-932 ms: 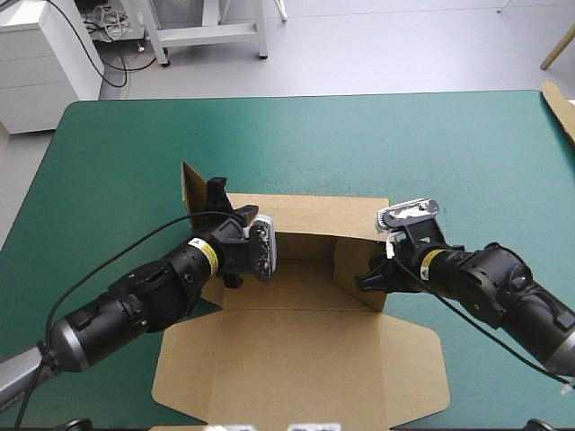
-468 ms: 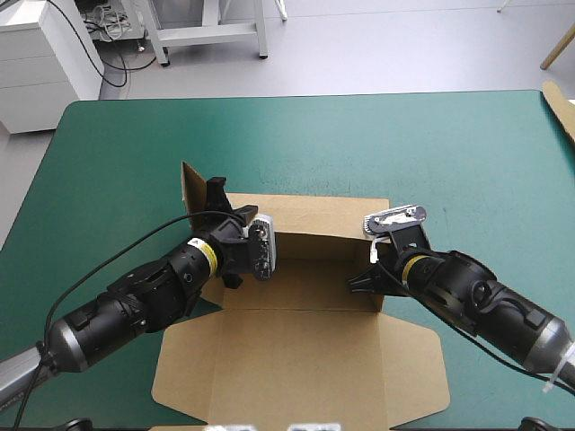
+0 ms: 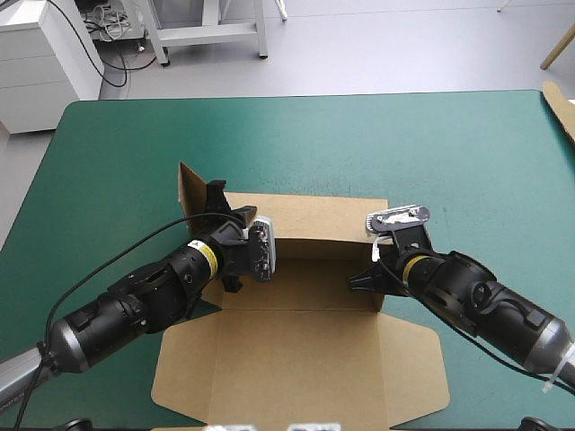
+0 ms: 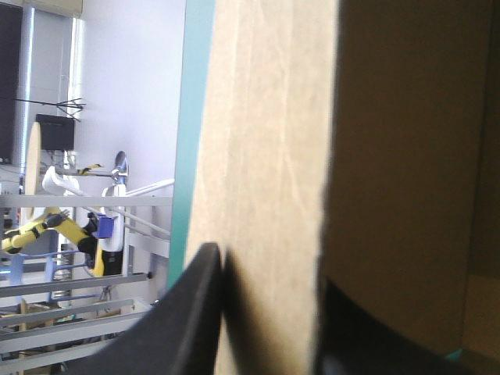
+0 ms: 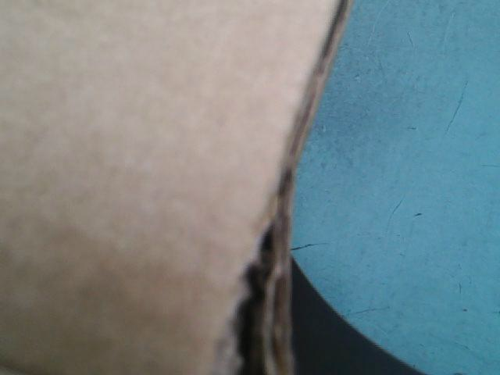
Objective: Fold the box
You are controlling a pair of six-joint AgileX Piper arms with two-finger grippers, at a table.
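Note:
The brown box (image 3: 296, 359) lies mid-table, its wide lid panel flat toward the front edge and its back wall (image 3: 314, 215) raised. My left gripper (image 3: 222, 208) is opening around the upright left side wall (image 3: 190, 187). In the left wrist view the board (image 4: 266, 156) stands between the two black fingers (image 4: 183, 328). My right gripper (image 3: 363, 280) is shut on the right side wall (image 3: 381, 301) at the tray's inner right corner. In the right wrist view the board's ragged edge (image 5: 281, 234) runs up from between the fingers, one black finger (image 5: 320, 332) beside it.
The teal-green cover (image 3: 377, 144) lies bare beyond the box up to the far edge. A strip of brown board (image 3: 561, 108) shows at the table's right edge. Both arms reach in over the box's front corners.
My right gripper has closed on the right side wall. My left gripper and its wall have barely shifted.

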